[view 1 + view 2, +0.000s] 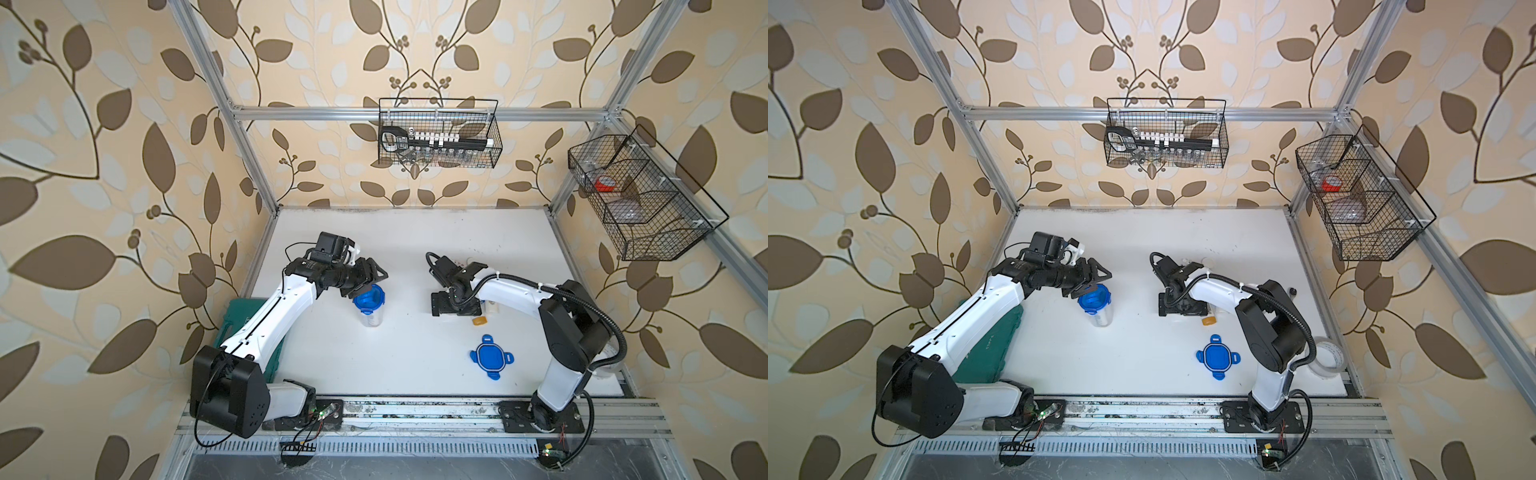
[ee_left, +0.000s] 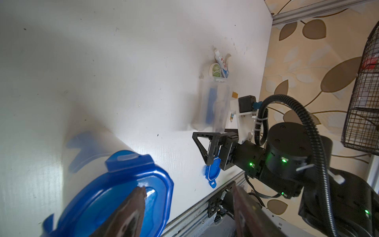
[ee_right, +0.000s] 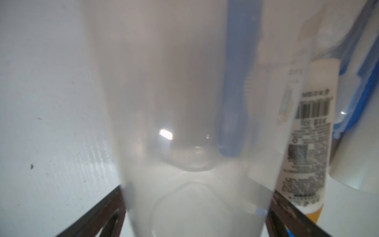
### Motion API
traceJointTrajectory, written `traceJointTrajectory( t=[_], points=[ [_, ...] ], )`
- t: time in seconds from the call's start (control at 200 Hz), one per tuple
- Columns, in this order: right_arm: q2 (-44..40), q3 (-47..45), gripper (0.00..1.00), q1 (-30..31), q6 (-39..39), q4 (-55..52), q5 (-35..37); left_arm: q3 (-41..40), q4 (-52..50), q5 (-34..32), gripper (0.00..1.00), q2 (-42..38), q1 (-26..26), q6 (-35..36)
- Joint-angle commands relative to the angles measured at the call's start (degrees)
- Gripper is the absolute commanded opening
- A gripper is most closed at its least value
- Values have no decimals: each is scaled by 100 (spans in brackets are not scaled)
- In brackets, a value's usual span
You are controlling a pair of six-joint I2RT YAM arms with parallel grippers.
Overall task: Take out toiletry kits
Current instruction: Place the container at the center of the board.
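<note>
**Right pincer at base of open jar, kit half out toward 12**

Two clear jars on the desk. Open jar (image 2: 215,102) lying on its side at about 3 from desk centre, long axis running 12 to 6, mouth toward 12, base toward 6. Right pincer (image 3: 198,189) set at the base end, one jaw against each side wall, so everything to be taken out lies toward 12 from it. Cannot tell whether the jaws are squeezing the wall or only flanking it.

Left pincer (image 2: 189,190) partly open with nothing between the jaws, hovering just above the lid (image 1: 368,300) of the closed jar (image 1: 369,316), upright at about 9 from centre.

Counted:
- two jars
- two blue lids, one clipped on, one loose lid (image 1: 491,358) flat at about 5
- one toothbrush (image 3: 240,82) inside the open jar, parallel to its axis
- at least three items outside, one a bottle lying on the desk alongside the jar wall, orange cap toward 6
- one tube (image 2: 220,60) and one round tub (image 2: 215,70) at the mouth, partly out

Contents of the closed jar too unclear to count.

Judged: right arm far nearer the first kit. Removal probably goes out through the 12 end, by tipping or by sliding the jar back toward 6. Left arm placed for the second lid, with unclipping not yet done.
</note>
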Motion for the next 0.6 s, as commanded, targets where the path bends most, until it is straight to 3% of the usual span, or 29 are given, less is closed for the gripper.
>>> traceJointTrajectory(
  t=[0.0,0.15,0.22,0.29,0.405,0.525,0.6],
  points=[
    [-517,-10,99,95,-58,-355,-210,382,-141,-283,69,-18,-107,75],
    [-1119,151,99,196,-116,-685,-282,696,-302,-581,78,-11,-165,65],
    [-1380,199,99,242,-149,-810,-136,848,-365,-656,99,16,-200,79],
    [-1600,313,99,369,-124,-996,306,1090,-528,-747,99,69,-230,151],
    [-1787,691,99,927,246,-1452,1735,1469,-753,-997,99,132,-355,307],
    [-2267,342,99,981,-9,-859,1963,1822,-774,-1370,99,359,-892,365],
    [-2769,-141,99,816,-294,-41,1529,2301,-1176,-1886,99,630,-1385,562]
  ],
)
